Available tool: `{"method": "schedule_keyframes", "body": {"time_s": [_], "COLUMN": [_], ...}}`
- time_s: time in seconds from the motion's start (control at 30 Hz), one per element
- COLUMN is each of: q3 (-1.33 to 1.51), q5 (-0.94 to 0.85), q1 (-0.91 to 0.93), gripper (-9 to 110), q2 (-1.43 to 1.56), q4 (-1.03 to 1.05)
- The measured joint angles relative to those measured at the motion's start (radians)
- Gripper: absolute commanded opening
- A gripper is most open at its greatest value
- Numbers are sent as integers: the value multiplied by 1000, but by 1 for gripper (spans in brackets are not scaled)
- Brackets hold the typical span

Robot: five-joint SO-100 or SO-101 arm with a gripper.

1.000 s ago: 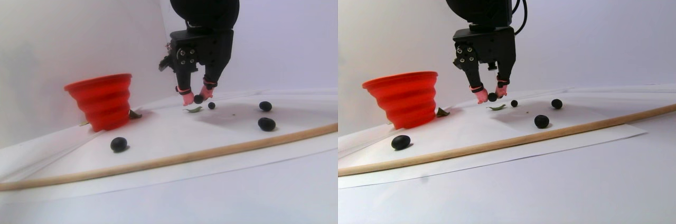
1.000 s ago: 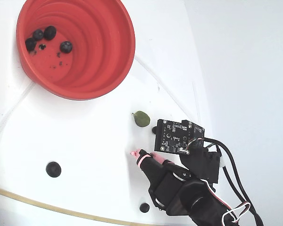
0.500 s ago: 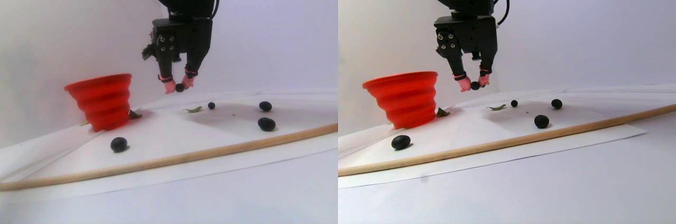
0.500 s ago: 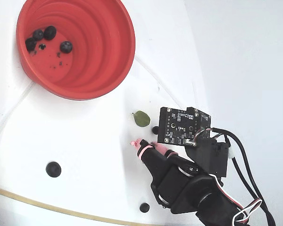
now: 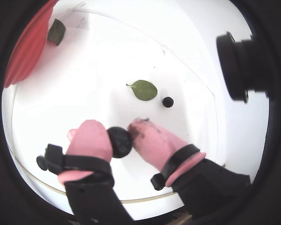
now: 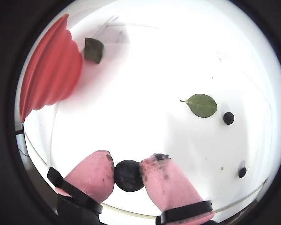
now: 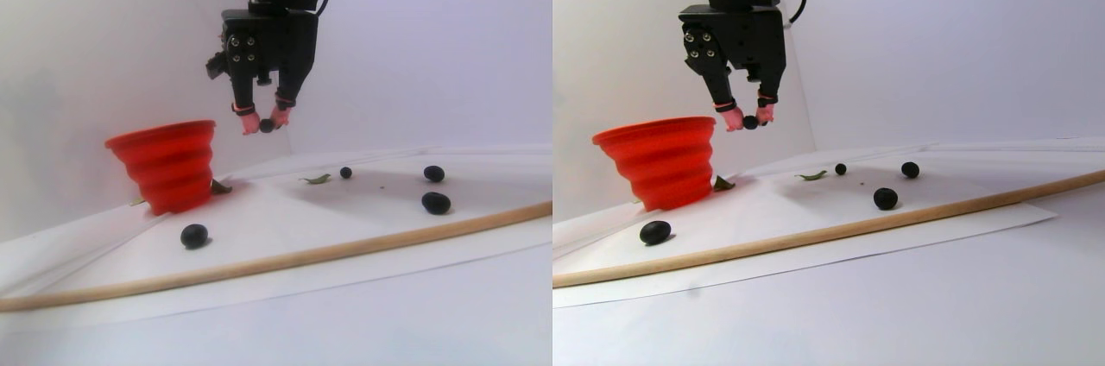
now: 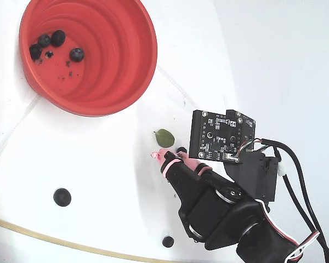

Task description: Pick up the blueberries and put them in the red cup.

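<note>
My gripper (image 7: 263,124) hangs in the air, shut on one dark blueberry (image 6: 129,176), which sits pinched between the pink fingertips (image 5: 118,135). In the stereo pair view it is just right of the red cup (image 7: 168,167) and about level with its rim. The cup (image 8: 126,66) holds several blueberries (image 8: 58,37) at its bottom. Loose blueberries lie on the white sheet (image 7: 194,235) (image 7: 436,202) (image 7: 433,173) (image 7: 345,173). In the fixed view the pink fingers (image 8: 165,157) show, but the held berry is hidden.
A green leaf (image 8: 164,138) lies below the gripper, with a small berry (image 8: 181,149) beside it. A second leaf (image 6: 93,50) rests against the cup's foot. A long wooden stick (image 7: 345,245) runs along the sheet's front edge.
The gripper has lifted off the sheet with the berry in it and moved left, toward the cup. The berries on the sheet and in the cup have not moved.
</note>
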Motion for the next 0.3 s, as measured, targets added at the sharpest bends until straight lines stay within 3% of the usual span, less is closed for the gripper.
{"method": "schedule_keyframes", "body": {"time_s": [0.3], "q3": [0], "q5": [6], "q1": [-49], "gripper": [10], "q2": [64], "q4": [32]}}
